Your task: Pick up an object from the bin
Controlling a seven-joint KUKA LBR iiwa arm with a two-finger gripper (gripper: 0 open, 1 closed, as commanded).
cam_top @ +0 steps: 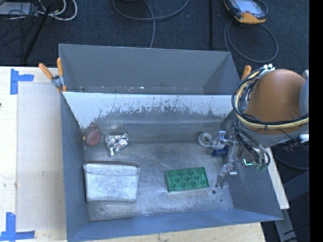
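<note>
My gripper (222, 179) reaches down along the bin's right wall, low over the floor. Just left of it lies a flat green studded building plate (186, 179), close to the gripper tip but apart from it. Behind the gripper, near the back right of the floor, lies a small grey ring (205, 138) with a small blue piece (217, 146) beside it. Nothing shows in the gripper.
A grey rectangular block (111, 182) lies at the front left. A crumpled foil ball (116, 142) and a small brownish round thing (92, 137) sit at the back left. The arm with its orange cover and cables hangs over the bin's right rim.
</note>
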